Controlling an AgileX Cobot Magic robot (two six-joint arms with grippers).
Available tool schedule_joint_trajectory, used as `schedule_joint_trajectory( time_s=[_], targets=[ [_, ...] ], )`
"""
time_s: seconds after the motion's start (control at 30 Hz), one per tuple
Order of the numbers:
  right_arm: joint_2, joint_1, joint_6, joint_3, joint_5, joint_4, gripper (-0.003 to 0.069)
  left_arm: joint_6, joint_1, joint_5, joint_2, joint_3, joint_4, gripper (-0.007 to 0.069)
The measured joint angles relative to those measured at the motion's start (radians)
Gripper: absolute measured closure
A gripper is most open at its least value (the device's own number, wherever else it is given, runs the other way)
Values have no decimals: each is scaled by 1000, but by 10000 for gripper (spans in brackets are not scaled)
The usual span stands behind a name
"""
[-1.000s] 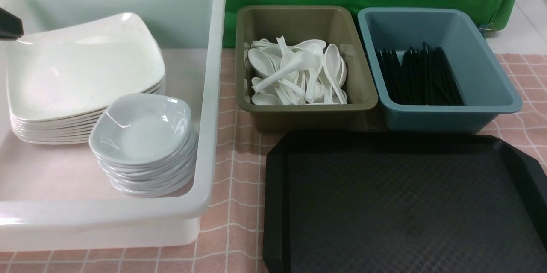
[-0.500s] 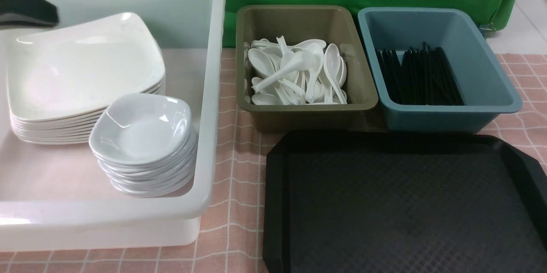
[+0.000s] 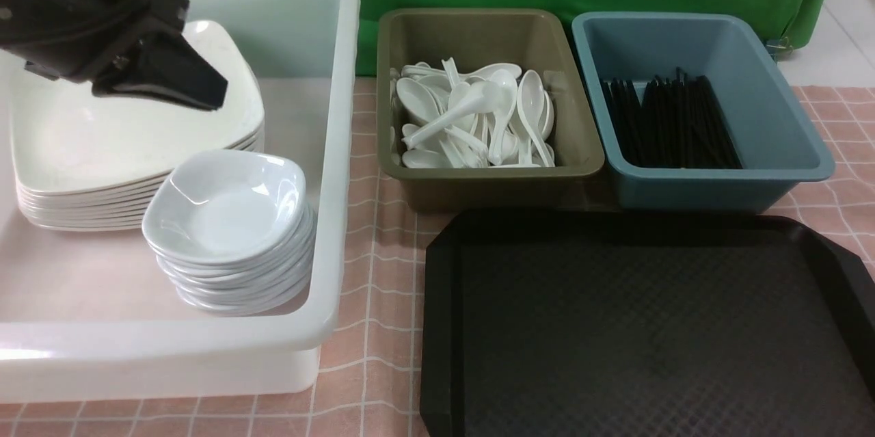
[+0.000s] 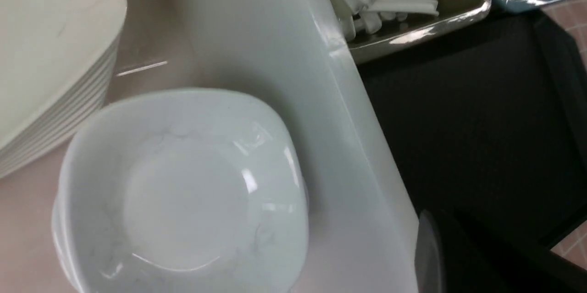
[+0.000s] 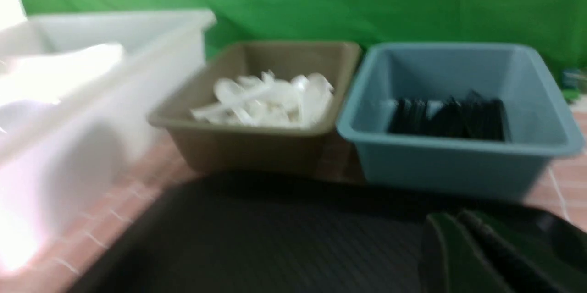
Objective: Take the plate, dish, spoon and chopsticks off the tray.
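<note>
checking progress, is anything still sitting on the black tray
No, the front view shows the tray with its textured surface bare.

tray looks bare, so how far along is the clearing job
Done, by the look of it: the tray holds nothing. Plates and dishes sit stacked in the white tub, spoons in the olive tub, chopsticks in the blue tub. In hand: nothing visible; the left gripper hangs above the plates. Left: nothing obvious.
</note>
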Motion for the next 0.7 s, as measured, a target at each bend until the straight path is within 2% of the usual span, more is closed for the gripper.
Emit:
schedule_joint_trajectory(
  time_s=[0.23,0.43,0.6,0.7],
  targets=[
    [-96,-147,0,181,9,-24,557,-17,-18,0,0,0,43,624],
    [-119,-198,0,189,46,-37,546,-76,-28,-1,-2,0,51,624],
    [-119,-198,0,189,51,-38,541,-115,-105,-5,-25,39,122,624],
    [-119,-198,0,189,52,-38,536,-137,-219,-6,-90,112,220,624]
  ],
)
